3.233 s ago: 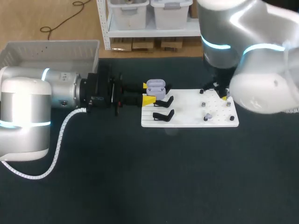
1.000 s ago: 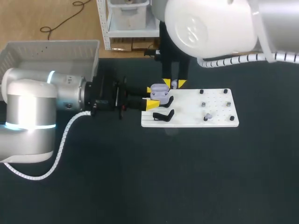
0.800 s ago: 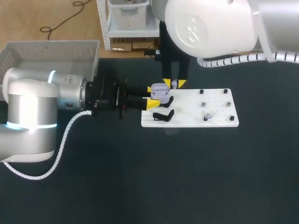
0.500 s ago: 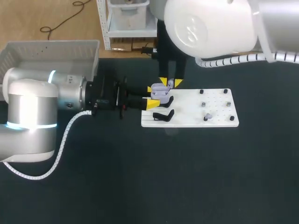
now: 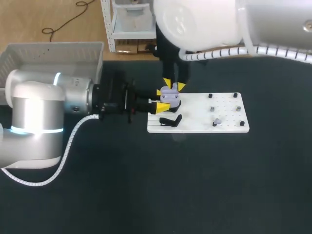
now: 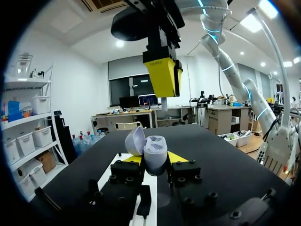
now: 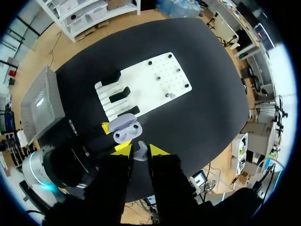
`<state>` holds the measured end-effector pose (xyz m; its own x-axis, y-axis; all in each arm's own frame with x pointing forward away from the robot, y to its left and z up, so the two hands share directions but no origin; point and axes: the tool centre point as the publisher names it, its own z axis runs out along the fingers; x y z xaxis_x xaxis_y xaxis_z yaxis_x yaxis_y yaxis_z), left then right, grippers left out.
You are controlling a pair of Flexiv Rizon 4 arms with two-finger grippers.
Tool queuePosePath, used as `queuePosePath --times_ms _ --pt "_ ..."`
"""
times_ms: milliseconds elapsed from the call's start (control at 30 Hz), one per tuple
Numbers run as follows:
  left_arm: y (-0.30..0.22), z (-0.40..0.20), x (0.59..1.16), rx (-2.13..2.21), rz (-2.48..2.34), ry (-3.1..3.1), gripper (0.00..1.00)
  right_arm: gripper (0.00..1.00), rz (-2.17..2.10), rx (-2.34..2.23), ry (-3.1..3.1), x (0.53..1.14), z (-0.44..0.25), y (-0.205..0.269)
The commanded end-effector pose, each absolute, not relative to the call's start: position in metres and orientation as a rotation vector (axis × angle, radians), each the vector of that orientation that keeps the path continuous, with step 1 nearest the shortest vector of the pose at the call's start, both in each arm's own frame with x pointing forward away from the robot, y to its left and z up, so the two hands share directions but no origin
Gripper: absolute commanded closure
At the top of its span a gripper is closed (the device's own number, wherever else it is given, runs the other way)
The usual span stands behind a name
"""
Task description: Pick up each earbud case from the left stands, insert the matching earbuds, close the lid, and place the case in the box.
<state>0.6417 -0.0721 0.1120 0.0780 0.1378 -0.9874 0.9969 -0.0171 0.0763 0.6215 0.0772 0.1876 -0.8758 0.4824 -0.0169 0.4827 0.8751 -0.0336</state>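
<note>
A lavender earbud case stands with its lid open between the yellow tips of my left gripper, which is shut on it above the left end of the white board. In the left wrist view the case sits upright in that gripper, lid tipped back. My right gripper hangs just above the case, shut on a lavender earbud. From the right wrist view the open case lies just ahead of its gripper. Another earbud rests on the board.
Black stands sit on the board's left part, small pegs on its right part. A grey bin stands at the back left of the dark table. My right arm looms over the table's far middle.
My right gripper has moved left with the earbud and now hangs right over the open case. My left gripper has shifted slightly right, still holding the case.
</note>
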Motion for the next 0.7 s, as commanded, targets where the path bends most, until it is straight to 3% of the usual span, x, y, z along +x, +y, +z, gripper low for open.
queuePosePath --times_ms 33,700 --pt "-0.0754 0.1112 0.6433 1.357 -1.094 1.246 1.00 1.00 -0.065 0.833 2.989 0.6163 0.1820 0.0771" --pt "-0.0727 0.1104 0.6452 1.350 -1.097 1.254 1.00 1.00 -0.077 0.875 2.979 0.6197 0.1789 0.0798"
